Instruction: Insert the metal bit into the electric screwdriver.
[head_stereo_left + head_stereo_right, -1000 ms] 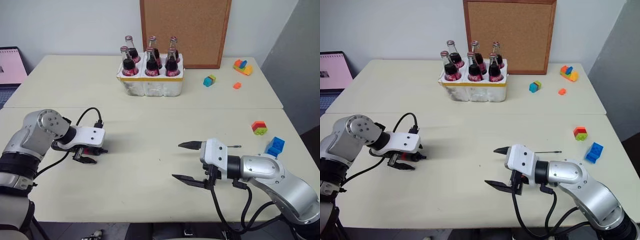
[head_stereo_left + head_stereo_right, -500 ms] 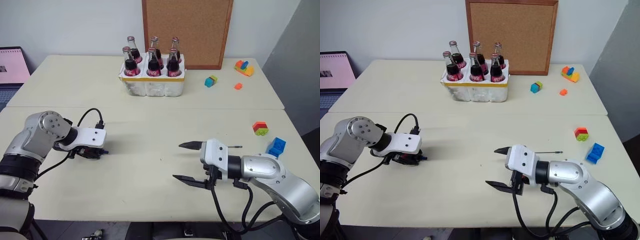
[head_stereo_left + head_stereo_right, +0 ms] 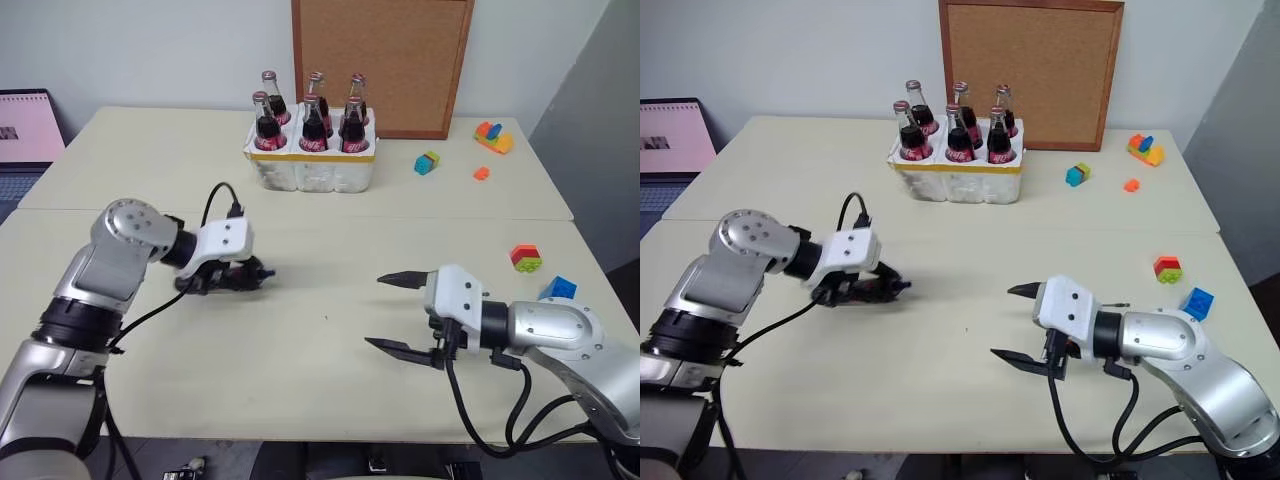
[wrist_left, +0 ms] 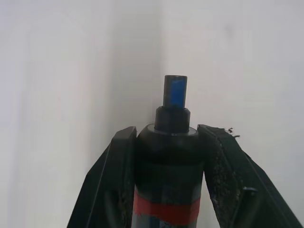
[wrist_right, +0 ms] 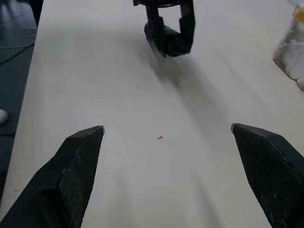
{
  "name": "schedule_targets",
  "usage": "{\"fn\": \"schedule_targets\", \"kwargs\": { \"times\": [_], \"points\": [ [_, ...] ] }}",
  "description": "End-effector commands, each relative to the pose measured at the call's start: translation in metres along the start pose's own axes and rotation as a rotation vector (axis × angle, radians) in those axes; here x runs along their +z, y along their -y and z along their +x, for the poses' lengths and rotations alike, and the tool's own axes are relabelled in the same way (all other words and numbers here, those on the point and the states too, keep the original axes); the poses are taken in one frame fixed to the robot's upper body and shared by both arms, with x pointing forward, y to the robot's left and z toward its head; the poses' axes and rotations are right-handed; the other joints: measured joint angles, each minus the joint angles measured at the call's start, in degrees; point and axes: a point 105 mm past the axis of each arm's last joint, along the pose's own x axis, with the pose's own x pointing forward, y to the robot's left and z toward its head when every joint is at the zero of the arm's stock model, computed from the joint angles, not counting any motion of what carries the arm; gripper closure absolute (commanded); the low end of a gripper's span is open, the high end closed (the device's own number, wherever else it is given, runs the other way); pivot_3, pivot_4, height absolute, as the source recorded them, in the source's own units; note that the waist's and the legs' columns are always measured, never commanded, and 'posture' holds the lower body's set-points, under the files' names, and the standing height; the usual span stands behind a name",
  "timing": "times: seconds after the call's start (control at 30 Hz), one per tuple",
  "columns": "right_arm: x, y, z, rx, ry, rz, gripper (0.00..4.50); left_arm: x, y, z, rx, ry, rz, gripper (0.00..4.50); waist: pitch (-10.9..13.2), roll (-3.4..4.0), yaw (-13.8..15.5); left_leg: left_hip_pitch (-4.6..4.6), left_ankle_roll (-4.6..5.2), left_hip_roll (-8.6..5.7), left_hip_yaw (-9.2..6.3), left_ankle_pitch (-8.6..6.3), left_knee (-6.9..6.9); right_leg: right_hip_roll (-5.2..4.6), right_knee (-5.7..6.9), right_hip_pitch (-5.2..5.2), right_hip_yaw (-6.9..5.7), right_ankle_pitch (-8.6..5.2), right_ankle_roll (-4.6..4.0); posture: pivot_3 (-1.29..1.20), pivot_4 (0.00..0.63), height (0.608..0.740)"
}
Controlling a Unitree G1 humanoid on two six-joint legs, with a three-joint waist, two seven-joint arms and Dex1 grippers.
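My left gripper (image 3: pixel 250 275) is shut on the electric screwdriver (image 4: pixel 168 156), a black body with a red band and a small blue-tipped nose. It holds the tool a little above the table, left of centre, with the nose towards my right gripper. In the right wrist view the left gripper (image 5: pixel 168 21) and the screwdriver (image 5: pixel 166 42) lie straight ahead. My right gripper (image 3: pixel 375 311) hovers open and empty at the front right. The metal bit (image 3: pixel 1122 303) lies on the table behind my right wrist, and just a short end of it shows.
A white crate of cola bottles (image 3: pixel 310 170) stands at the back centre in front of a cork board (image 3: pixel 380 60). Toy bricks (image 3: pixel 522 257) lie at the right and far right. A laptop (image 3: pixel 20 130) sits at the far left.
My left gripper has shut on the screwdriver, lifted it off the table and carried it right, towards the centre. My right gripper stays open, shifted slightly.
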Motion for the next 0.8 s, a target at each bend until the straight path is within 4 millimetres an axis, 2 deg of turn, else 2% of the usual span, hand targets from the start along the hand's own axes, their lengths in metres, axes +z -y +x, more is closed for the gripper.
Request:
{"fn": "schedule_targets", "kwargs": {
  "times": [0.03,0.23,0.37,0.6,0.8],
  "points": [
    [0.017,0.007,-0.015,-0.031,0.039,-0.037,0.00,0.045,-0.013,0.000,0.103,0.203,-0.014,2.84,0.0,-0.01,0.1,-0.01,0.00,0.00,0.01,0.00,0.01,0.01,-0.02,0.00,0.03,0.01,0.01,0.00,0.150,0.740],
    [0.032,0.021,-0.030,-0.066,0.068,-0.036,0.00,0.086,-0.023,0.013,0.217,0.477,-0.071,2.84,0.0,0.01,0.0,0.00,0.00,0.11,0.01,0.00,-0.02,-0.01,-0.03,-0.05,0.13,0.02,0.00,0.00,0.150,0.740],
    [0.036,0.029,-0.036,-0.079,0.061,-0.044,0.00,0.099,-0.025,0.023,0.287,0.594,-0.134,2.85,0.0,0.01,0.2,0.01,0.00,0.08,-0.01,0.00,-0.03,-0.02,0.04,-0.07,0.10,0.04,-0.04,0.00,0.150,0.740],
    [0.040,0.033,-0.036,-0.067,0.048,-0.060,0.00,0.089,-0.011,0.048,0.375,0.654,-0.246,2.85,0.0,0.03,0.2,0.02,-0.01,0.05,0.04,0.00,-0.03,-0.10,-0.03,-0.05,0.23,0.08,-0.07,0.00,0.150,0.740],
    [0.041,0.032,-0.033,-0.050,0.049,-0.065,0.00,0.075,-0.002,0.058,0.400,0.658,-0.339,2.85,0.0,0.03,0.5,0.07,-0.01,0.03,0.03,0.01,-0.02,-0.11,0.00,0.01,0.16,0.07,-0.05,0.00,0.150,0.740]
  ]
}}
